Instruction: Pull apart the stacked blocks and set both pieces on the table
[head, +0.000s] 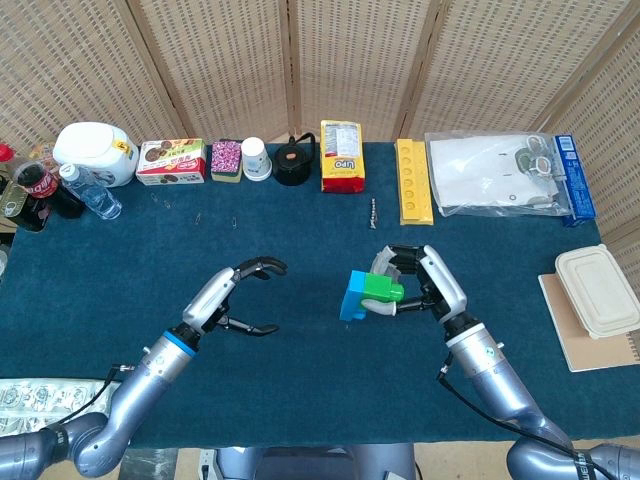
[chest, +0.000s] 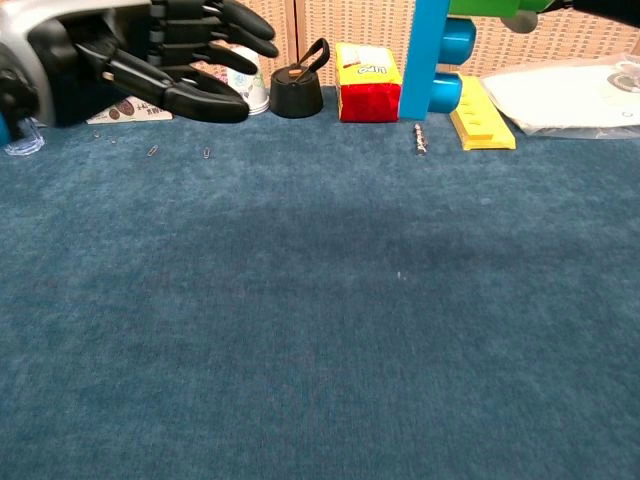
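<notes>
A: Holding the stacked blocks (head: 368, 293) in my right hand (head: 425, 285), lifted above the blue table (head: 300, 400), green block (head: 381, 289) gripped, blue block (head: 355, 297) facing left.

B: Left hand (head: 235, 295)?

A: Fingers spread, holding nothing, near the blocks.

Lab-like test setup: cloth-covered table (head: 300, 390) (wicker screens (head: 350, 60) behind).

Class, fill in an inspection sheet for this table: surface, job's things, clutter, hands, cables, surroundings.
Surface: blue cloth table.
Job's things: green block joined to blue block, held above the table.
Clutter: bottles, boxes, cup, yellow tray along the far edge; food container to the right.
Hands: right hand grips the blocks; left hand holds nothing, fingers apart.
Cables: thin cable along the right arm.
Surroundings: wicker screens.
</notes>
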